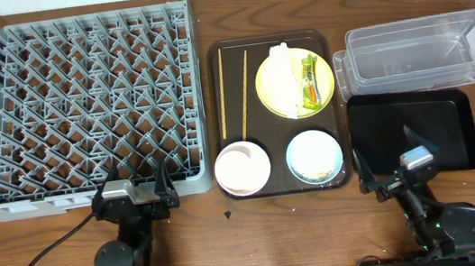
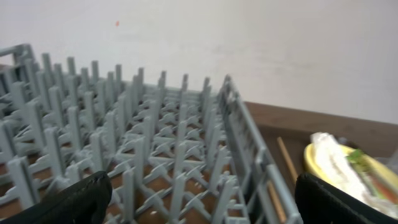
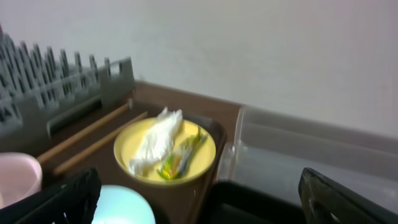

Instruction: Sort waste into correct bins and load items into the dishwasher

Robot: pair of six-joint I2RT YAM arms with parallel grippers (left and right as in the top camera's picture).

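Where the brown wooden table ends at its far side, a plain white wall rises behind it.

1. The grey dish rack fills the left half of the table. No dishes are in it, and its pegs stand upright.
2. The dark brown serving tray lies just beside the rack's right wall, with a narrow gap between them.
3. The clear tub sits at the far right. The black tray lies directly in front of it, their edges close together.
4. On the serving tray, the yellow plate holds the white napkin and the green-and-yellow sachet.
5. The white bowl and the light blue bowl stand at the tray's near edge.
6. The two chopsticks lie side by side, left of the plate.

A strip of bare wood runs along the near edge. The left gripper hangs at the rack's near wall with its fingers spread wide and nothing between them. The right gripper hangs at the black tray's near left corner, likewise spread and holding nothing.
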